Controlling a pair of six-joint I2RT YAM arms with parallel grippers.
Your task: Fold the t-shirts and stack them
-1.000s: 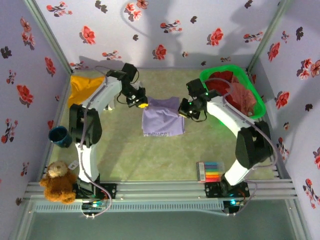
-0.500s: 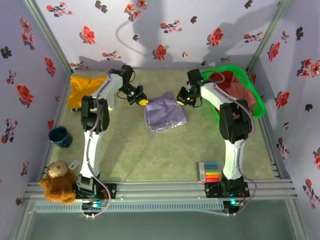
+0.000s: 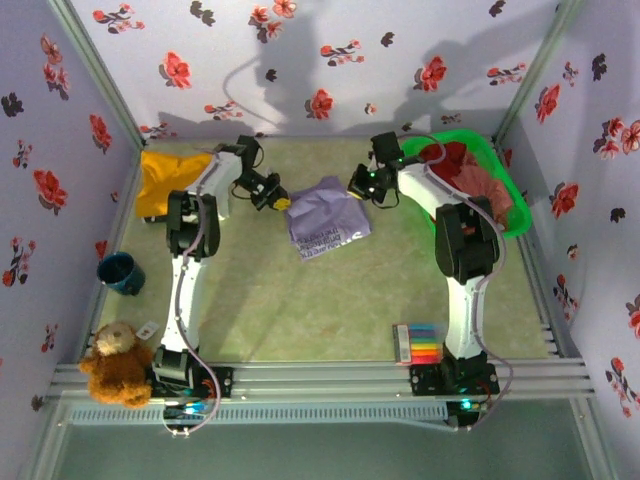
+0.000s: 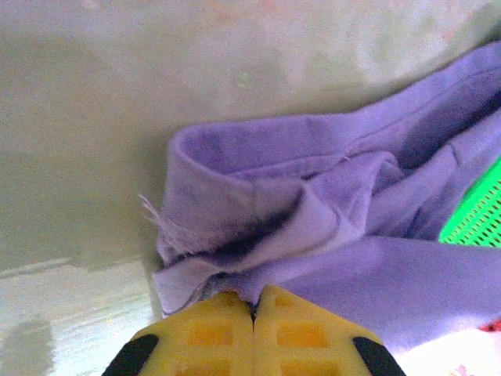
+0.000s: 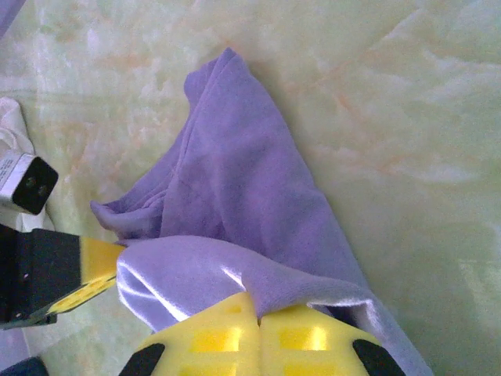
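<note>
- Left wrist view: the left gripper [image 4: 252, 301] is clamped shut on one far corner of the lavender t-shirt [image 4: 313, 235]; the right gripper [image 5: 257, 313] pinches the other.
- The shirt's held edge spans the two grippers, and the cloth trails toward the arm bases.
- The table [image 3: 300, 320] offers laying room there; the green basket [image 3: 517, 218] sits right.

Centre t-shirt [image 3: 327, 220] lies mid-table — basket [image 3: 460, 136] right, other t-shirt [image 3: 162, 182] left.
</note>
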